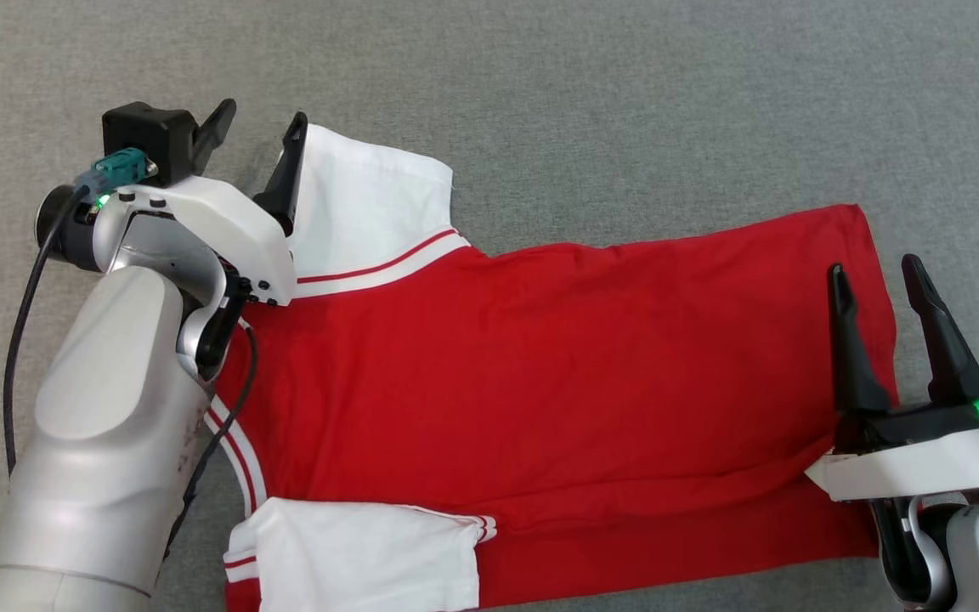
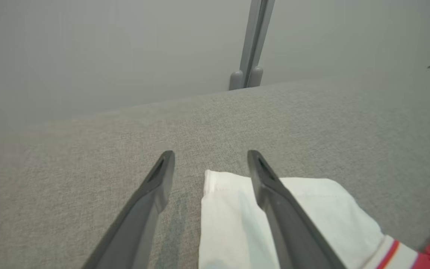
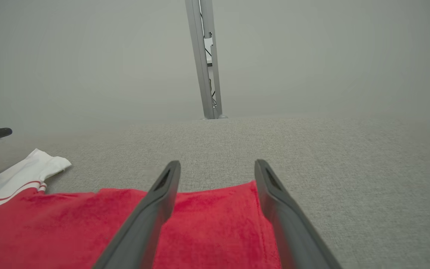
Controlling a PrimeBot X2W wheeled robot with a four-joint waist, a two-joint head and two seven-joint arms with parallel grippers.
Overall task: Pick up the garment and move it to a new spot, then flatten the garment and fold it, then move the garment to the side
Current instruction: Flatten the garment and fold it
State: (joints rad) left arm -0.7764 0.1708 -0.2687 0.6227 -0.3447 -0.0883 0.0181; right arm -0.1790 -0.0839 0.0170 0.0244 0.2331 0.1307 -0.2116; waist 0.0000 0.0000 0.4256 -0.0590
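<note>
Left gripper (image 1: 262, 113) gapes above a flat red garment (image 1: 557, 357) with white sleeves.

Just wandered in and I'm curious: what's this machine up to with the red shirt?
A two-armed robot is working on a red shirt with white sleeves, spread flat on a grey cloth surface. Its left end effector hangs open at the far white sleeve, its right end effector open over the hem. Neither grips anything.

a red-and-white garment (image 1: 557, 374) lies flat on grey fabric surface (image 1: 625, 102).
</note>
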